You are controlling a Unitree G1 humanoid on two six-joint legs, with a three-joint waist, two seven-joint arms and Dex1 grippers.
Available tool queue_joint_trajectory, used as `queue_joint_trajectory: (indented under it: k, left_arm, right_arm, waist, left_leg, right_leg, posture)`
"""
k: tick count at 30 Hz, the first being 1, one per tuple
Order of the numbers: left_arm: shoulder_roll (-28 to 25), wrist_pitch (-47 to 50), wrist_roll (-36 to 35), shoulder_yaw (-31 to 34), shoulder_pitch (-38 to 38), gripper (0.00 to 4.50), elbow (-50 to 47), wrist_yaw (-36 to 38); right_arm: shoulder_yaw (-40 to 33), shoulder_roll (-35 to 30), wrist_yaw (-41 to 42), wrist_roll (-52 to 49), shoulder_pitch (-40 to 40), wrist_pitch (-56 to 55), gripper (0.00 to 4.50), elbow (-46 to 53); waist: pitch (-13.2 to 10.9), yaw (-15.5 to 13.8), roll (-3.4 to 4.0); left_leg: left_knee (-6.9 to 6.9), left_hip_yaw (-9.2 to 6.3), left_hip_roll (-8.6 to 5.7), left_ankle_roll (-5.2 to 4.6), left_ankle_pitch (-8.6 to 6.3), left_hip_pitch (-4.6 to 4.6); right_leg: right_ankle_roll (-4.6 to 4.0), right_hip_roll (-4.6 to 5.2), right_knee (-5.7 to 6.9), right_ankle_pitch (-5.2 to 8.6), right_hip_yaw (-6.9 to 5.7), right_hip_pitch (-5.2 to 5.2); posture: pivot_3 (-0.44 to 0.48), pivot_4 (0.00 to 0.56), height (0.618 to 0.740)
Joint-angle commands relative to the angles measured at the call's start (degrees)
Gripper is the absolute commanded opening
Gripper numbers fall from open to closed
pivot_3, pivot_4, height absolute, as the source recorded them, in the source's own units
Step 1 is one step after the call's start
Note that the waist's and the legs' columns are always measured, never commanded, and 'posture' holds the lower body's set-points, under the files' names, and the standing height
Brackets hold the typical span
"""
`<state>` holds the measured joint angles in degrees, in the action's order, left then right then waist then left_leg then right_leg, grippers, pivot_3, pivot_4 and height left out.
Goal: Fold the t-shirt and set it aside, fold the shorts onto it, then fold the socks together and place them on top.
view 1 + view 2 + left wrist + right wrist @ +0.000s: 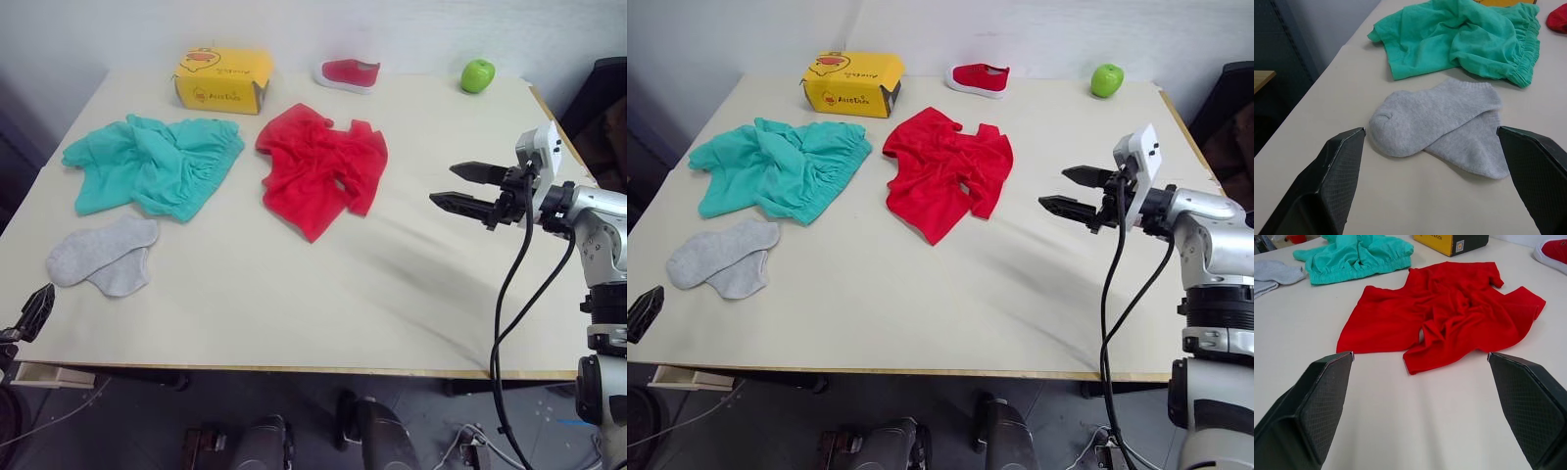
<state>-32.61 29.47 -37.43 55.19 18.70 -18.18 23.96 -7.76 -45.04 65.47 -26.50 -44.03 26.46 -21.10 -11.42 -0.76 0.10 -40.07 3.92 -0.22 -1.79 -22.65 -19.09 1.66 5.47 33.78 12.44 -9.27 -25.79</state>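
a pale table (323,294) stands against a light wall, with a yellow box (222,79), a small red shoe (347,73) and a green apple (477,75) along its far edge. the t-shirt (321,166) lies crumpled mid-table, the shorts (152,163) bunched to its left, the socks (101,257) overlapping nearer the front left. nothing is folded, so the shirt step looks barely begun. the right gripper (466,194) hovers wide open, well right of the shirt; the left gripper (1432,171) is wide too, low by the socks. next, the shirt likely needs spreading flat.
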Motion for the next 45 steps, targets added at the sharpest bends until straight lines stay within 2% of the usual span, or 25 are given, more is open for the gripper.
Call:
queue_joint_trajectory:
  k: [1, 16, 21, 30, 33, 36, 41, 45]
  left_arm:
    - [-1.3, -1.4, 0.1, 0.5, 0.3, 4.50, -0.4, 1.0]
    - [-3.4, -0.6, 1.4, -1.8, -1.8, 4.50, 0.5, 0.8]
    - [-2.5, -1.0, 1.2, -0.6, -0.1, 4.50, -1.2, 1.2]
    - [-2.3, 0.7, -1.0, -3.6, -1.5, 4.50, -5.4, 0.7]
    - [-4.7, 2.3, -1.0, -8.6, -4.8, 4.50, -5.5, 1.7]
    - [-8.5, 3.5, 0.0, -17.3, -11.7, 4.50, -4.1, 4.5]
    - [-14.0, 1.0, 6.8, -37.5, -25.6, 4.50, 1.0, 13.7]
    - [-12.5, -2.8, 12.7, -51.4, -39.9, 4.50, 9.6, 21.5]
  right_arm:
    - [-2.6, -1.3, -0.2, -1.0, 0.1, 0.0, 4.48, 2.3]
    - [-3.5, 0.7, -3.2, -2.2, 3.4, 0.7, 4.48, 8.1]
    - [-2.7, 0.9, -3.4, -1.2, 1.5, -0.3, 4.48, 6.3]
    - [-1.4, 0.5, -2.3, 0.5, -1.5, -1.4, 4.48, 4.4]
    - [0.3, 1.4, -2.3, 1.4, -1.5, -1.4, 4.48, 6.2]
    - [3.8, 3.2, -2.8, 3.9, -1.4, -2.6, 4.48, 7.7]
    - [10.3, 6.9, -6.4, 10.8, -3.5, -3.8, 4.48, 4.6]
    - [13.6, 10.7, -8.5, 14.6, -5.6, -5.4, 4.48, 0.0]
  waist:
    - [0.0, 0.0, 0.00]
    - [0.0, 0.1, 0.00]
    - [0.0, 0.2, 0.01]
    - [0.0, 0.7, 0.00]
    - [0.0, 0.6, 0.00]
    - [0.0, 0.4, 0.00]
    - [0.0, 0.8, 0.00]
    - [0.0, 0.9, 0.00]
  left_leg:
    - [0.00, 0.00, 0.00, 0.00, 0.00, 0.00]
    - [0.00, 0.01, 0.00, 0.01, 0.00, 0.00]
    - [0.00, 0.01, 0.00, 0.02, -0.01, -0.01]
    - [0.00, 0.02, 0.00, 0.02, -0.01, 0.00]
    - [0.00, 0.01, 0.00, 0.02, -0.01, 0.00]
    - [-0.05, 0.01, -0.01, 0.02, 0.02, 0.01]
    - [-0.04, 0.07, -0.05, 0.06, 0.06, 0.00]
    - [-0.04, 0.13, -0.04, 0.08, 0.11, -0.09]
  right_leg:
    - [0.00, 0.00, 0.00, 0.00, 0.00, 0.00]
    - [0.00, 0.00, 0.01, 0.00, 0.00, 0.00]
    - [0.00, 0.00, 0.00, 0.00, 0.00, -0.01]
    - [0.00, 0.00, 0.03, 0.00, 0.02, -0.01]
    - [0.00, 0.00, 0.05, 0.00, 0.01, -0.01]
    - [0.00, 0.00, 0.10, 0.00, 0.00, 0.01]
    - [-0.01, -0.02, 0.14, -0.01, 0.00, 0.00]
    - [-0.01, -0.13, 0.09, -0.01, -0.02, -0.05]
  posture:
    - [0.000, 0.150, 0.740]
    - [0.000, 0.150, 0.740]
    - [0.000, 0.150, 0.740]
    - [0.000, 0.150, 0.740]
    - [0.000, 0.150, 0.740]
    - [0.000, 0.150, 0.740]
    - [0.000, 0.150, 0.740]
    - [0.000, 0.150, 0.740]
